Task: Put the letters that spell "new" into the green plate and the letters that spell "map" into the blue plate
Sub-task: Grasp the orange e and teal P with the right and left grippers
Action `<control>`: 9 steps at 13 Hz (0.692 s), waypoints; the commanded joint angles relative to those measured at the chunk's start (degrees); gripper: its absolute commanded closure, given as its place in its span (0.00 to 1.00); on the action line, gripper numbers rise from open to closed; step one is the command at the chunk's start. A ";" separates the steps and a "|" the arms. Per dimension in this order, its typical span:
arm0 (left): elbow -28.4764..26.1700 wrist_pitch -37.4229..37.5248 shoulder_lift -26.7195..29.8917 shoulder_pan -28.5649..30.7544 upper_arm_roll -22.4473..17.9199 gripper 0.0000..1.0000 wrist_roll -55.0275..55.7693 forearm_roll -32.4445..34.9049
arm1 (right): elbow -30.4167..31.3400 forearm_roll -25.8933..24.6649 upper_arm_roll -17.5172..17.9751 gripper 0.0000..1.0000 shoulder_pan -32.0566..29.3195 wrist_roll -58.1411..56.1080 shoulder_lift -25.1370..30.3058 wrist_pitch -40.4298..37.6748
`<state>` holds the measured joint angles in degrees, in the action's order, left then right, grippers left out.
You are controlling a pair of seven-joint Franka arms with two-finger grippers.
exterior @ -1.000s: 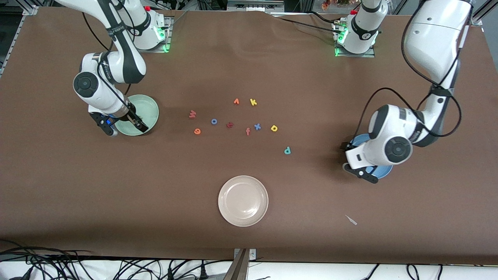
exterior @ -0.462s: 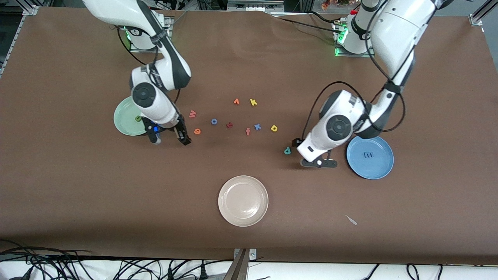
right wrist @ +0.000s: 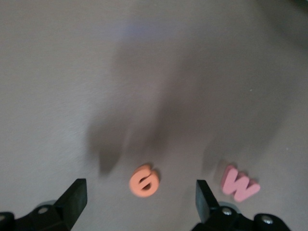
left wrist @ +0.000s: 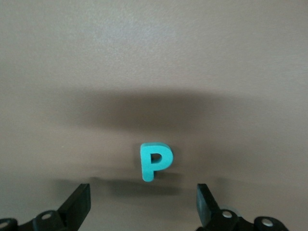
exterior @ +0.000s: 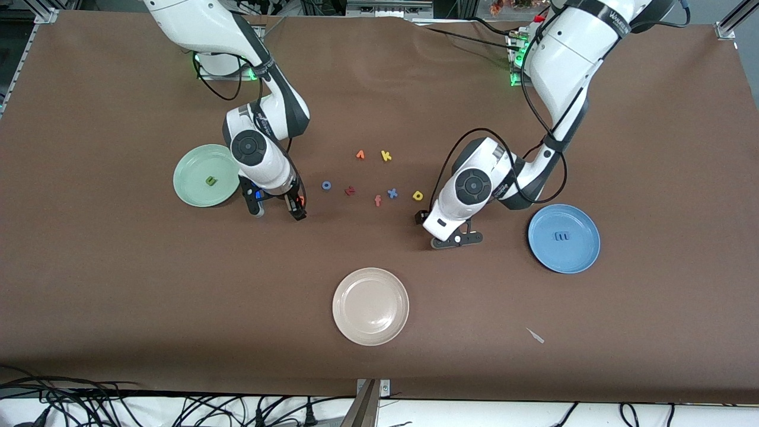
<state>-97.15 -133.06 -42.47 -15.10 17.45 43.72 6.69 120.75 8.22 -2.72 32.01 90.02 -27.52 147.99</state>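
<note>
green plate: the green plate (exterior: 204,176) sits toward the right arm's end of the table, with the green n (exterior: 210,181) lying in it.
blue plate: the blue plate (exterior: 563,238) sits toward the left arm's end, with the blue m (exterior: 561,236) lying in it.
orange e: the orange e (right wrist: 144,181) lies flat on the brown table (exterior: 118,284) under the right gripper, with the salmon w (right wrist: 239,183) just beside it, apart.
teal p: the teal p (left wrist: 155,161) lies flat on the table under the left gripper.
yellow a: the yellow a (exterior: 418,195) lies among the loose letters at mid-table, near the blue x (exterior: 392,193).
right gripper: the right gripper (exterior: 277,207) hangs low beside the green plate, fingers spread wide, nothing between them.
left gripper: the left gripper (exterior: 455,239) is low over the teal p, fingers wide apart, holding nothing.
other things: a beige plate (exterior: 370,306) lies nearer the front camera than the letters.
</note>
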 commanded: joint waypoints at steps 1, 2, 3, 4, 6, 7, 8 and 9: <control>3.97 0.17 -1.83 -2.56 -1.89 0.10 2.24 1.05 | 2.56 0.74 -0.09 0.00 0.94 0.69 0.36 3.97; 4.60 0.26 -2.18 -3.79 -2.85 0.12 3.38 1.05 | 2.56 0.74 -0.09 0.00 1.04 0.69 0.36 3.97; 5.13 0.52 -2.44 -4.76 -3.82 0.15 3.48 1.05 | 2.56 0.74 0.00 0.00 1.12 0.69 0.27 4.06; 5.31 0.52 -2.62 -4.77 -4.09 0.19 3.48 1.05 | 2.38 0.74 -0.09 0.01 1.39 0.69 0.18 4.14; 5.31 0.52 -2.80 -4.85 -4.18 0.26 3.48 1.13 | 2.38 0.74 0.00 0.02 1.83 0.69 -0.08 4.15; 5.31 0.52 -2.80 -4.85 -4.18 0.30 3.48 1.13 | 2.38 0.74 0.00 0.10 2.26 0.69 -0.17 4.15; 5.39 0.52 -2.80 -4.85 -4.27 0.38 3.40 1.13 | 2.38 0.74 0.00 0.20 2.27 0.69 -0.78 4.84; 5.48 0.52 -2.89 -4.77 -4.27 0.44 3.31 1.13 | 2.38 0.74 0.00 0.32 2.35 0.60 -1.04 5.89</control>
<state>-93.60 -133.24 -44.38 -19.06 13.92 46.10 6.70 122.81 8.23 -2.66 33.72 90.10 -27.70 151.48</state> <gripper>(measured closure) 0.366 0.189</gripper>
